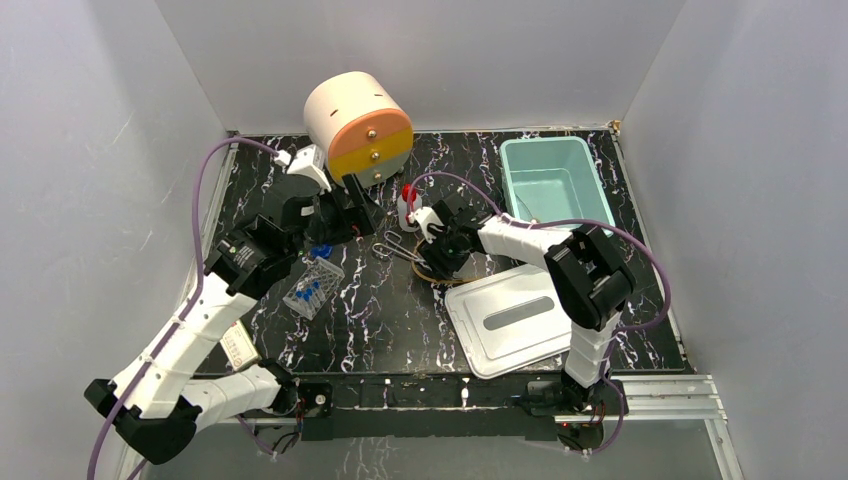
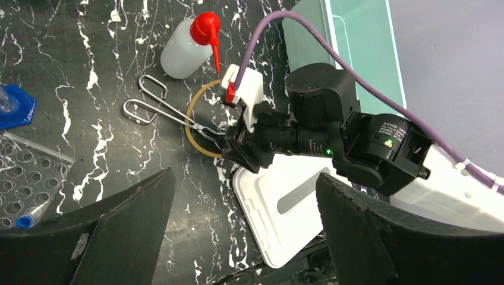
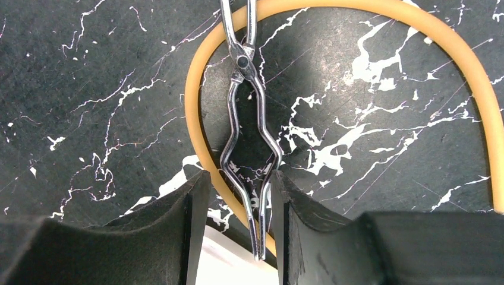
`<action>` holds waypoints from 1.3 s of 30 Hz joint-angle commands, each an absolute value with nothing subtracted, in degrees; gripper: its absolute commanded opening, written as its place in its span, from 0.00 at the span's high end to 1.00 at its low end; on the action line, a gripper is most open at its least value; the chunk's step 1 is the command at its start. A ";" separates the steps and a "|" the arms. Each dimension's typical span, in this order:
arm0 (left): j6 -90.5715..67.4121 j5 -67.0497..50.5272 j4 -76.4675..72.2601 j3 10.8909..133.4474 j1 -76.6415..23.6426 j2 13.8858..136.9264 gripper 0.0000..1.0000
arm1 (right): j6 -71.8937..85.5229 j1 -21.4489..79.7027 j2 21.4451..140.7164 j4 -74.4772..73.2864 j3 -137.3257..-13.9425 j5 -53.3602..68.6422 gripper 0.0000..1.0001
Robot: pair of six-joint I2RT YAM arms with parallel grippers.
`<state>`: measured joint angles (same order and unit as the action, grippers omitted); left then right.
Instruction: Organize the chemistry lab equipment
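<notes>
Right wrist: right gripper's jaws flank forceps crossing the tubing loop.

white lid crowding right claw, bare table leftward

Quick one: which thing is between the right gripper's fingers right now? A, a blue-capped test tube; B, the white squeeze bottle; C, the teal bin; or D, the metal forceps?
D: in the right wrist view, the tip end of the metal forceps lies between the fingers of the right gripper, crossing over the tan tubing loop.
</notes>
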<state>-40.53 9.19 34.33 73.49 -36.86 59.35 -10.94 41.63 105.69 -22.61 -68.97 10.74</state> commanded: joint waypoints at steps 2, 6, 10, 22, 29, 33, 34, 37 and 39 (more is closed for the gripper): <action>-41.56 7.14 33.54 72.20 -36.65 59.06 0.12 | -11.39 41.41 105.85 -22.82 -71.13 10.72 0.50; -41.86 6.91 33.46 71.51 -36.65 59.15 0.12 | -11.31 41.40 106.67 -22.45 -71.10 10.16 0.48; -42.05 6.94 33.27 71.03 -36.65 59.28 0.12 | -10.61 41.53 108.42 -22.21 -71.60 8.63 0.47; -49.00 6.70 35.47 66.54 -36.65 59.41 0.14 | -8.74 42.15 105.25 -18.29 -69.79 6.92 0.79; -54.61 5.74 32.17 59.43 -36.64 60.69 0.27 | -6.44 42.10 102.73 -17.60 -68.67 8.81 0.96; -55.09 5.41 30.53 58.06 -36.65 62.96 0.27 | -6.15 42.15 102.52 -17.56 -68.50 9.09 1.00; -55.18 5.28 30.58 58.14 -36.65 63.68 0.27 | -6.08 42.13 102.38 -17.13 -68.08 8.79 0.99; -55.50 4.87 30.46 58.11 -36.65 65.10 0.26 | -5.87 42.13 102.30 -15.34 -66.98 8.21 0.82; -55.42 5.30 30.39 57.97 -36.65 65.38 0.26 | -5.37 42.11 103.19 -14.43 -67.07 6.93 0.77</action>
